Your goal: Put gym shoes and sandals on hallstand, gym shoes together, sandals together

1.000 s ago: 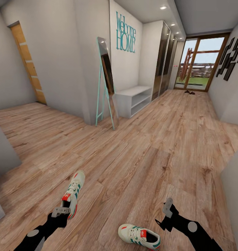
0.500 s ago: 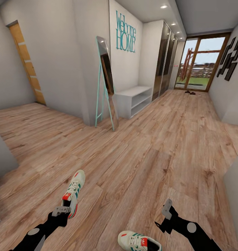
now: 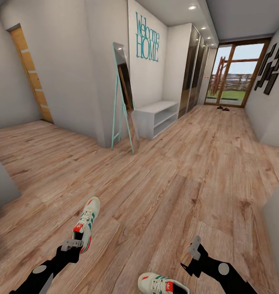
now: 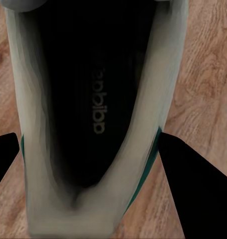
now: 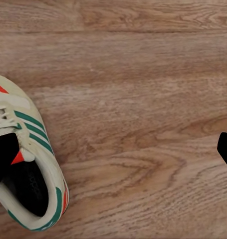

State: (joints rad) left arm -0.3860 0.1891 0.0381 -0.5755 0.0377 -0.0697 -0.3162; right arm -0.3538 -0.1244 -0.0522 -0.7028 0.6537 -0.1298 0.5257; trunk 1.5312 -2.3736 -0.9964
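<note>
Down low in the head view, the left gripper (image 3: 72, 245) sits at the heel of one gym shoe (image 3: 86, 223). That shoe is cream-white w/ green side stripes, red heel patch, white laces, toe pointing away from the robot, over the corridor floor (image 3: 164, 171). Left wrist view looks straight into the shoe's dark insole w/ printed lettering, a black finger (image 4: 198, 189) on each side of the heel; fingers straddle it, but whether they're pinching it I can't tell. Can't tell either if the sole touches the planks.

Second gym shoe (image 3: 161, 283) lies on the floor at the picture's bottom edge, just beside the right gripper (image 3: 194, 247). Right wrist view: same green stripes, red patches, dark inside (image 5: 28, 164); fingers spread wide apart, part of the shoe and wood between them.

Sandals (image 3: 223, 108): two small dark shapes on the floor far down the corridor by the glass door (image 3: 233, 73), too small for detail. White bench (image 3: 155, 116) stands under the teal "Welcome HOME" lettering (image 3: 147, 37), leaning mirror (image 3: 123, 96) next to it.
</note>
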